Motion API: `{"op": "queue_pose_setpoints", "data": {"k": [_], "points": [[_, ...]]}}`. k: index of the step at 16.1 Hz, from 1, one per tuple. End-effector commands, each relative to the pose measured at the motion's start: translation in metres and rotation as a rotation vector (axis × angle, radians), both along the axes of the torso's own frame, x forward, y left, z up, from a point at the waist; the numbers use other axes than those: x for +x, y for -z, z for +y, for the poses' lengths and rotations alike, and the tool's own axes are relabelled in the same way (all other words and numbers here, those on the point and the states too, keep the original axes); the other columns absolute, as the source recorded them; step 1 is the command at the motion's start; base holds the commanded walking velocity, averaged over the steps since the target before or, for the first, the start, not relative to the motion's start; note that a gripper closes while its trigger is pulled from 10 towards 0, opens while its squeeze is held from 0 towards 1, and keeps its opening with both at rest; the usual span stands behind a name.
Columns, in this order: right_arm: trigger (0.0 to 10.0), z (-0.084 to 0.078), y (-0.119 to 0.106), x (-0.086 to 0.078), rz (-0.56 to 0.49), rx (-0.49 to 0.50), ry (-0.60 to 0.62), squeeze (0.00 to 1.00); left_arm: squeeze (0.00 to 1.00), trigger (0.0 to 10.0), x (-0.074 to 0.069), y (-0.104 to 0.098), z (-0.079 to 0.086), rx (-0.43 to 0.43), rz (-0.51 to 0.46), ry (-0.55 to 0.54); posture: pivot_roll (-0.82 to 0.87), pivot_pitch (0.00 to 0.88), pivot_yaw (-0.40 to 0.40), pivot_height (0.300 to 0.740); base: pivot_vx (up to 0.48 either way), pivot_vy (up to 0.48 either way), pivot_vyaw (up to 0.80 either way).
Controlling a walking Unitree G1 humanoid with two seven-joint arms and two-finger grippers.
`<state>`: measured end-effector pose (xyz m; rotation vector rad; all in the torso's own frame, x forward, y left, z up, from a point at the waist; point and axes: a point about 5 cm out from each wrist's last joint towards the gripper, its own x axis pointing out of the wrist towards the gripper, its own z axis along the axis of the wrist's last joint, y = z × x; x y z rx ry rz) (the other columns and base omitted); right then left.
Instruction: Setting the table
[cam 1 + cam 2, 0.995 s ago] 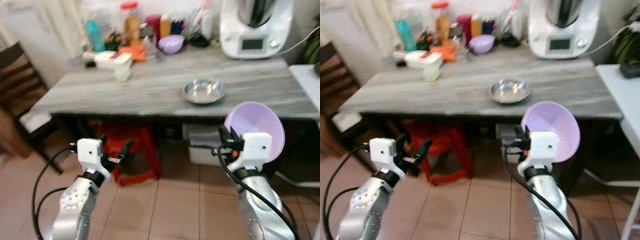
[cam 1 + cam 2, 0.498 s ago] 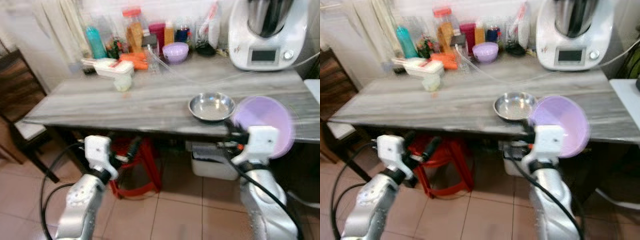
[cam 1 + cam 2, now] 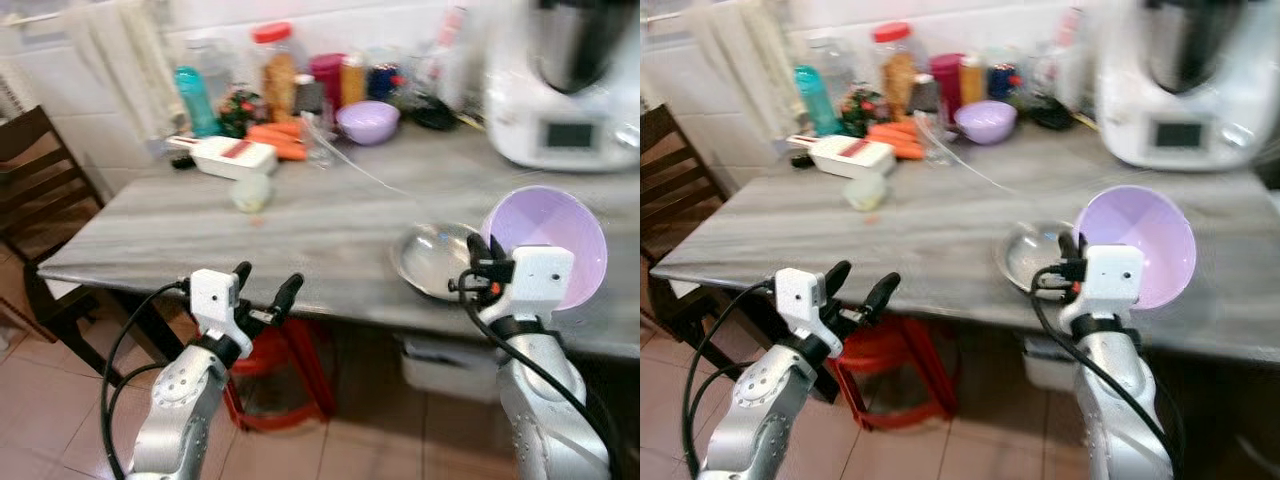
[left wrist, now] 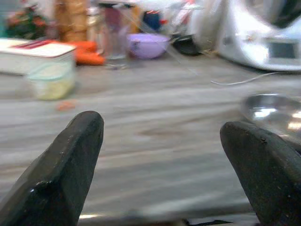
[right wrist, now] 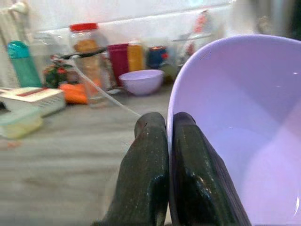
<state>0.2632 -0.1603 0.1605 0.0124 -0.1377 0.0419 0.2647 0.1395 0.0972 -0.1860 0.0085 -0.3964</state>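
Note:
My right gripper [image 3: 483, 251] is shut on the rim of a lilac plastic bowl [image 3: 548, 243], held tilted over the front right part of the grey wooden table [image 3: 300, 215]. In the right wrist view the fingers [image 5: 153, 155] pinch the bowl's rim [image 5: 235, 127]. A shiny steel dish [image 3: 432, 257] lies on the table just left of the held bowl. My left gripper [image 3: 266, 285] is open with nothing in it, at the table's front edge. A second, smaller lilac bowl [image 3: 367, 121] stands at the back.
Jars, bottles, a teal bottle [image 3: 189, 98], carrots and a white slicer box [image 3: 222, 155] crowd the back left. A small pale tub [image 3: 251, 191] sits mid-table. A white kitchen machine [image 3: 565, 85] stands back right, a dark chair [image 3: 40, 190] at left, a red stool [image 3: 280, 375] underneath.
The camera has come closer to the table. My right gripper has carried the lilac bowl over the table beside the steel dish. The left gripper has moved forward to the table's edge.

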Motion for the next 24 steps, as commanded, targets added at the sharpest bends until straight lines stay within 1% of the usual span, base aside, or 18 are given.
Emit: {"op": "queue_pose_setpoints", "data": {"k": [1, 4, 5, 7, 8, 10, 11, 12, 14, 17, 19, 20, 21, 22, 24], "points": [[10.0, -0.001, -0.001, 0.001, 0.002, -0.013, -0.003, 0.00, 0.00, 10.0, 0.001, -0.004, -0.001, -0.004, -0.011, 0.012, -0.10, 0.000, 0.125, 0.740, 0.416, 0.000, 0.00], [10.0, 0.000, -0.002, 0.004, 0.007, -0.033, -0.037, 0.00, 0.00, 10.0, 0.000, -0.004, -0.003, -0.021, -0.008, 0.019, -0.10, 0.000, 0.120, 0.740, 0.396, 0.000, 0.00], [10.0, 0.004, -0.002, 0.005, 0.012, -0.058, -0.083, 0.00, 0.00, 10.0, -0.002, -0.004, -0.004, -0.035, -0.008, 0.031, -0.10, 0.000, 0.117, 0.740, 0.000, 0.000, 0.00], [10.0, 0.013, -0.002, 0.009, 0.017, -0.093, -0.168, 0.00, 0.00, 10.0, -0.005, -0.002, -0.004, -0.016, -0.011, 0.045, -0.10, 0.000, 0.117, 0.740, 0.000, 0.000, 0.00], [10.0, 0.014, -0.002, 0.010, 0.020, -0.091, -0.179, 0.00, 0.00, 10.0, -0.006, -0.002, -0.004, -0.016, -0.011, 0.049, -0.10, 0.000, 0.115, 0.740, 0.000, 0.000, 0.00], [10.0, 0.015, -0.001, 0.014, 0.040, -0.093, -0.219, 0.00, 0.00, 10.0, -0.011, 0.000, -0.003, -0.015, -0.005, 0.089, -0.09, 0.000, 0.111, 0.740, 0.000, 0.000, 0.00], [10.0, 0.018, -0.001, 0.016, 0.043, -0.096, -0.256, 0.00, 0.00, 10.0, -0.018, -0.001, -0.003, -0.029, -0.007, 0.141, -0.09, 0.000, 0.110, 0.740, 0.000, 0.000, 0.00], [10.0, 0.025, -0.001, 0.018, 0.048, -0.113, -0.314, 0.00, 0.00, 10.0, -0.025, 0.002, 0.000, -0.016, 0.006, 0.180, -0.09, 0.000, 0.108, 0.740, 0.000, 0.000, 0.00], [10.0, 0.036, -0.001, 0.023, 0.053, -0.139, -0.398, 0.00, 0.00, 10.0, -0.034, 0.006, 0.002, -0.001, 0.023, 0.227, -0.08, 0.000, 0.105, 0.740, 0.000, 0.000, 0.00], [10.0, 0.055, 0.011, 0.031, 0.128, -0.178, -0.535, 0.00, 0.00, 10.0, -0.048, 0.014, 0.006, 0.021, 0.067, 0.319, -0.06, 0.000, 0.093, 0.740, 0.000, 0.000, 0.00], [10.0, 0.063, 0.016, 0.034, 0.177, -0.177, -0.591, 0.00, 0.00, 10.0, -0.050, 0.014, 0.007, 0.020, 0.078, 0.331, -0.05, 0.000, 0.084, 0.740, 0.000, 0.000, 0.00], [10.0, 0.066, 0.019, 0.035, 0.188, -0.194, -0.612, 0.00, 0.00, 10.0, -0.051, 0.013, 0.008, 0.016, 0.074, 0.322, -0.04, 0.000, 0.080, 0.740, 0.000, 0.000, 0.00], [10.0, 0.066, 0.021, 0.036, 0.198, -0.190, -0.622, 0.00, 0.00, 10.0, -0.051, 0.013, 0.008, 0.013, 0.073, 0.319, -0.04, 0.000, 0.080, 0.740, 0.000, 0.000, 0.00], [10.0, 0.068, 0.024, 0.035, 0.201, -0.204, -0.643, 0.00, 0.00, 10.0, -0.052, 0.013, 0.008, 0.011, 0.074, 0.323, -0.04, 0.000, 0.078, 0.740, 0.000, 0.000, 0.00], [10.0, 0.072, 0.028, 0.034, 0.220, -0.200, -0.675, 0.00, 0.00, 10.0, -0.055, 0.013, 0.007, 0.006, 0.079, 0.341, -0.04, 0.000, 0.079, 0.740, 0.000, 0.000, 0.00]]}}
